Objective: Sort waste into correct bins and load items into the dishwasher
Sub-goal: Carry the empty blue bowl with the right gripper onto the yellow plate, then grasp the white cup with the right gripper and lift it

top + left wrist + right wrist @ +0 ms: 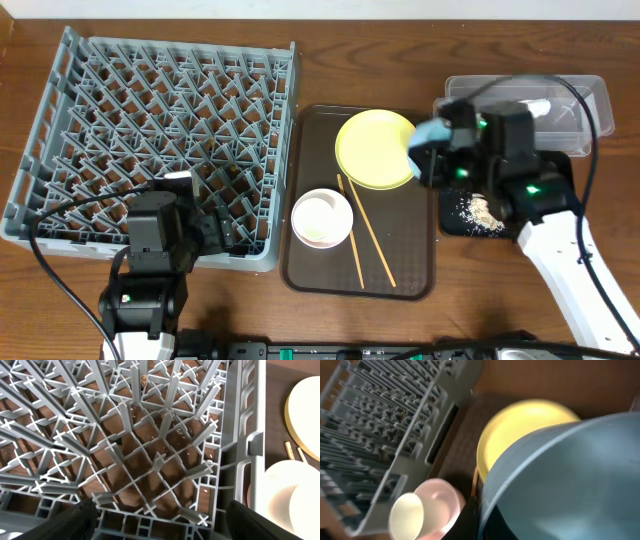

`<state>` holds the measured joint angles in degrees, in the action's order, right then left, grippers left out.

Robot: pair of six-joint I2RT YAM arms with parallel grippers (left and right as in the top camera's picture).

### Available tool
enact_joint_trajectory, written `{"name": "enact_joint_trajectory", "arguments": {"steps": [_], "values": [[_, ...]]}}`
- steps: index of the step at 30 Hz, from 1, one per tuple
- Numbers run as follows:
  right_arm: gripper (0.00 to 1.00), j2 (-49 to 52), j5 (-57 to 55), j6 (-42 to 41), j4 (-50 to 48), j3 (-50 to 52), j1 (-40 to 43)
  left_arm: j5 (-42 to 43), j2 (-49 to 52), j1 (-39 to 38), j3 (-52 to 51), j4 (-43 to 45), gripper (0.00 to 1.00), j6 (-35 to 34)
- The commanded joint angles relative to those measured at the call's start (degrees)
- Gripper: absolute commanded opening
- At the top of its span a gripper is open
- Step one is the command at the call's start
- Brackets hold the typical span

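My right pincer (432, 152) pinches the round light blue bowl (560, 475), tilted beside the round yellow plate (520, 425) over the dark brown tray (410, 230), and beyond, my left pincer (160, 520) hangs spread above the square grey plastic rack (160, 110).

Overhead above, wrists close; rack (150, 120) apparently shared

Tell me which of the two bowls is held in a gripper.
The light blue bowl, gripped by the right gripper beside the yellow plate; the white bowl rests free on the brown tray.
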<state>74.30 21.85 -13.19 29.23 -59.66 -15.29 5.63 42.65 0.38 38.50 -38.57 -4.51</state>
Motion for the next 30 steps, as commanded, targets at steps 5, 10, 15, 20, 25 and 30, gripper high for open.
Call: {"name": "enact_joint_trajectory", "arguments": {"steps": [5, 10, 15, 20, 25, 30], "values": [[0.01, 9.2, -15.0, 11.2, -5.6, -2.7, -6.6, -0.1, 0.0, 0.2, 1.5, 0.0, 0.85, -0.5], [0.01, 17.5, -15.0, 11.2, -10.7, -2.7, -9.6, -0.1, 0.0, 0.2, 1.5, 0.0, 0.86, -0.5], [0.01, 25.4, -15.0, 14.0, -14.2, -2.7, -12.2, -0.1, 0.0, 0.2, 1.5, 0.0, 0.85, -0.5], [0.07, 29.3, -15.6, 14.6, -14.2, -2.7, -12.9, -0.1, 0.0, 0.2, 1.5, 0.0, 0.85, -0.5], [0.22, 29.3, -15.6, 14.6, -13.7, -3.1, -13.7, -0.1, 0.0, 0.2, 1.5, 0.0, 0.85, -0.5], [0.29, 26.0, -14.1, 14.6, -4.7, -9.6, -13.7, -0.1, 0.0, 0.2, 1.5, 0.0, 0.85, -0.5]]}}
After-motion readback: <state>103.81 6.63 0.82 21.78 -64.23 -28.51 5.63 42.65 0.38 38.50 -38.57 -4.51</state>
